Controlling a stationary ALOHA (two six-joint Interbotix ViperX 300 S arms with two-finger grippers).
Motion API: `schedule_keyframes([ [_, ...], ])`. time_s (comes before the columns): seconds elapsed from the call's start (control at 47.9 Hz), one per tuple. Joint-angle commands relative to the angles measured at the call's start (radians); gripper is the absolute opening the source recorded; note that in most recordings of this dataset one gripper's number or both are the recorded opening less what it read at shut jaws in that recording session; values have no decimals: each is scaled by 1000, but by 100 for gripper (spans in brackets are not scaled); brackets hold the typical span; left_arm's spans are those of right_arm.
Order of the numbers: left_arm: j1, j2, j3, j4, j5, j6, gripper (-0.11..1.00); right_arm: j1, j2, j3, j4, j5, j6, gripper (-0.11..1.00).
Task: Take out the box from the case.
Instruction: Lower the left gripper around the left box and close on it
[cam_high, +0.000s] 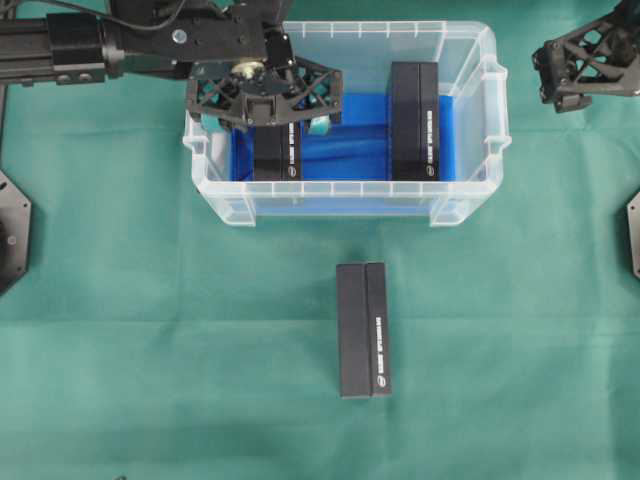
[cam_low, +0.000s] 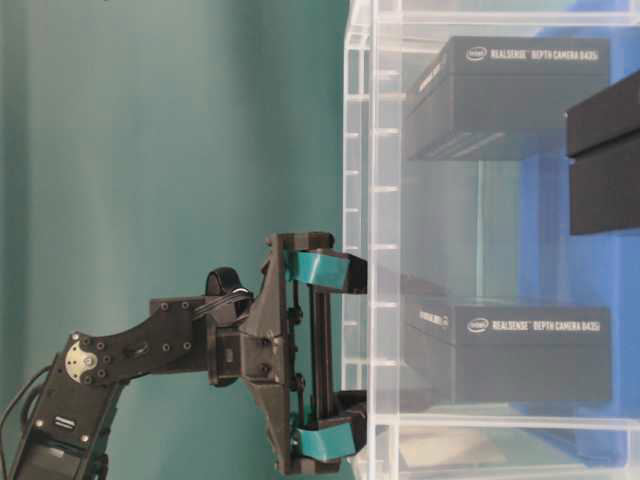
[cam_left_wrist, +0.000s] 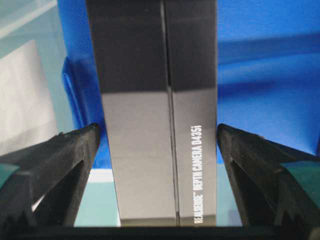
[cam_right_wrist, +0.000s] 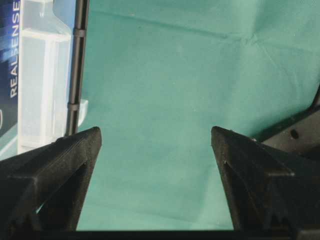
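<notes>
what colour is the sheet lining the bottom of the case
The sheet is bright blue, clearest in the left wrist view.

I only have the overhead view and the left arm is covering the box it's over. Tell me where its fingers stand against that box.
Observer: In the left wrist view the left gripper is open, one finger on each side of the left box, with thin gaps, not clamped.
Operator: Give me the label on that box.
Observer: The printing along its side reads DEPTH CAMERA D435i.
Operator: Now tell me what the right gripper has under it.
Observer: The right wrist view shows the right gripper open over bare green cloth, with the case wall at the left edge.
</notes>
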Motion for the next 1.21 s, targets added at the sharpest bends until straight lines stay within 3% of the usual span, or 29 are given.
schedule_keyframes([
  [0.0, 0, -17, -2, 3, -3, -2, 95, 0, -11, -9, -2, -11, -2, 85],
  [0.605, -12, -15, 35, 2, -67, -38, 94, 0, -11, -9, -2, -21, -2, 85],
  [0.689, -12, -15, 37, -5, -97, -35, 88, 0, -11, -9, -2, -21, -2, 85],
  [0.814, -14, -17, 35, -21, -130, -35, 60, 0, -12, -9, 2, -21, -2, 85],
  [1.189, -12, -17, 31, -48, -127, -35, 59, 0, -15, -8, 2, -21, -3, 85],
])
